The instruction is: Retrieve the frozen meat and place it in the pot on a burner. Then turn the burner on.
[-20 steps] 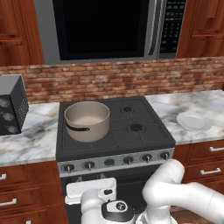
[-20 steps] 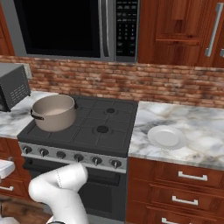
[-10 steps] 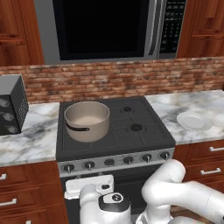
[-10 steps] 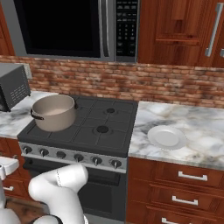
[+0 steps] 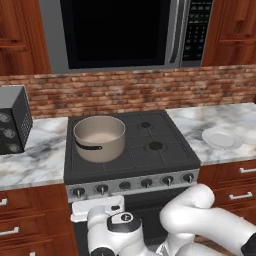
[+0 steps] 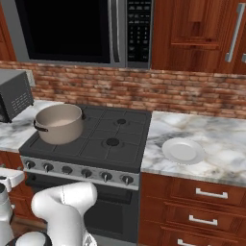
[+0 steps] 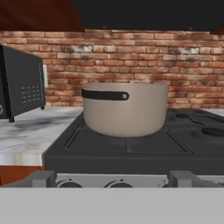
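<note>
Beige-grey pot (image 5: 99, 137) sits empty on the stove's (image 5: 150, 155) front-left burner, ready to receive meat, while the gripper (image 5: 97, 206), open and empty, hangs low before the knobs (image 5: 102, 189).

So the wide round beige-grey metal pot (image 5: 99, 138) sits on the front-left burner of the black gas stove (image 5: 150, 160), centre-left of frame. Flat white round plate (image 5: 221, 138) is on the marble counter (image 5: 235, 120) at right, small black toaster oven (image 5: 12, 120) far left, built-in microwave (image 5: 120, 32) up top.
</note>
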